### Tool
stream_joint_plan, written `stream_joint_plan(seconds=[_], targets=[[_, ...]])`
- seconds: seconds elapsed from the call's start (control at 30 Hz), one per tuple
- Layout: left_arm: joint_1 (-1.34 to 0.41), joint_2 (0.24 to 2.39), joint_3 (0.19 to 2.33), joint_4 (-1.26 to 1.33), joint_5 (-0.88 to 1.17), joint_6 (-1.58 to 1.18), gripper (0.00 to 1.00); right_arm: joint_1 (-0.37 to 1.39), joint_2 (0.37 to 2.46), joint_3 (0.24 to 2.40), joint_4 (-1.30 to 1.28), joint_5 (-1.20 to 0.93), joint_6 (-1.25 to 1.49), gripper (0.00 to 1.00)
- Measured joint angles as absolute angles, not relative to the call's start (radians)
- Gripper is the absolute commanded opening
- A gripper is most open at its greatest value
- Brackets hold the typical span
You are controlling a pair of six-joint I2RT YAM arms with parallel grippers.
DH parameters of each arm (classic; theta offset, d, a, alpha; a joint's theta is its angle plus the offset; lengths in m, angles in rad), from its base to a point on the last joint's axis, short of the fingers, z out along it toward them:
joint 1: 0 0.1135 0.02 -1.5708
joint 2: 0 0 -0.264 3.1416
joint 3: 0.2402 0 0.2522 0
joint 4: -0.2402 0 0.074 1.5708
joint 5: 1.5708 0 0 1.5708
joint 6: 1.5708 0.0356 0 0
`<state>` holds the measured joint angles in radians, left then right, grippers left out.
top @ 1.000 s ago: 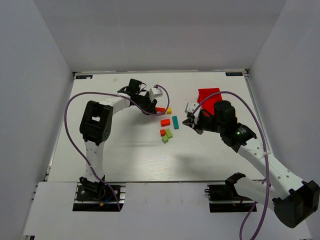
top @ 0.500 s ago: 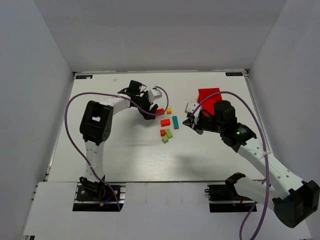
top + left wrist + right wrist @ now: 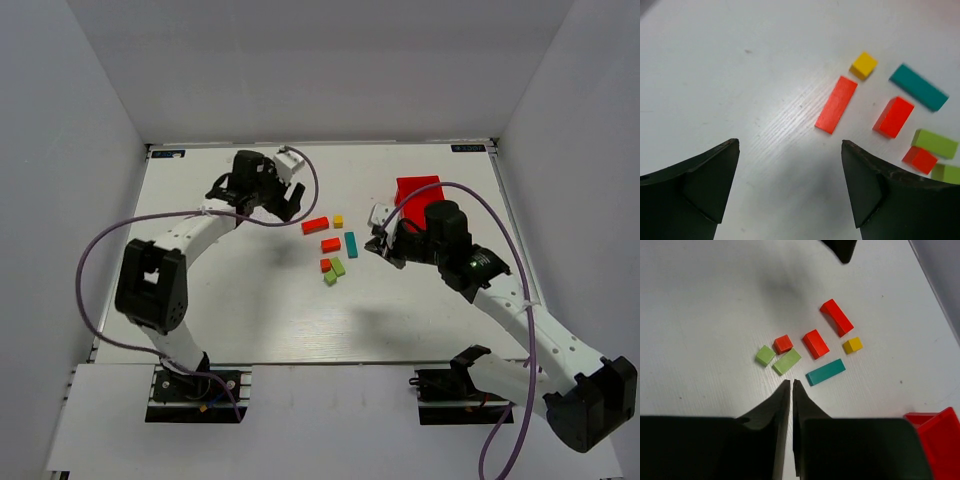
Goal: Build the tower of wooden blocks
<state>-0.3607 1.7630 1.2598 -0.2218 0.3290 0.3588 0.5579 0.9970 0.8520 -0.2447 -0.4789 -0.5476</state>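
With no tower yet, the small painted wooden blocks [image 3: 815, 343] lie unstacked around the middle of the white counter [image 3: 250, 310], and the left hand [image 3: 790, 145], spread, moves up and away from them, while the right hand [image 3: 791, 382] waits pressed together, empty.

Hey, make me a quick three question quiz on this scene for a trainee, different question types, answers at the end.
1. True or false: one of the wood blocks is already stacked on another.
2. Which claw is open? A left, B right, C both.
3. How many blocks lie on the table?
Key: 1 false. 2 A: the left claw gapes, the right claw is shut. 3 seven.
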Motion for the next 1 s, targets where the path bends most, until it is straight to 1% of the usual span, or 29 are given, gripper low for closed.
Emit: stream_joint_plan(seconds=[0.03,0.07,0.1,0.13,0.17,0.2,0.33,0.4,0.5,0.77,1.0], targets=[[-0.362,1.715,1.254,-0.208,0.3,0.315,0.76,0.558,1.001,0.852,-0.245,-0.476,-0.548,0.0],[-0.363,1.675,1.254,-0.207,0.279,0.273,0.56,0.558,1.006,0.852,-0.244,-0.472,-0.551,0.0],[-0.363,1.643,1.254,-0.206,0.265,0.239,0.4,0.558,1.013,0.852,-0.243,-0.469,-0.551,0.0],[-0.364,1.612,1.254,-0.204,0.253,0.208,0.31,0.558,1.022,0.852,-0.242,-0.466,-0.551,0.0],[-0.364,1.579,1.247,-0.197,0.245,0.19,0.09,0.558,1.034,0.852,-0.243,-0.461,-0.551,0.0],[-0.363,1.567,1.242,-0.196,0.244,0.172,0.0,0.558,1.049,0.853,-0.241,-0.455,-0.551,0.0],[-0.38,1.571,1.235,-0.233,0.267,0.112,0.0,0.559,1.119,0.855,-0.243,-0.425,-0.548,0.0],[-0.404,1.627,1.25,-0.27,0.281,0.092,0.06,0.558,1.139,0.855,-0.244,-0.41,-0.547,0.0],[-0.448,1.711,1.257,-0.321,0.281,0.065,0.06,0.558,1.145,0.855,-0.243,-0.392,-0.543,0.0],[-0.545,1.796,1.257,-0.396,0.19,0.02,0.08,0.558,1.145,0.855,-0.239,-0.373,-0.531,0.0],[-0.556,1.853,1.262,-0.396,0.092,-0.02,0.08,0.558,1.145,0.855,-0.236,-0.369,-0.53,0.0]])
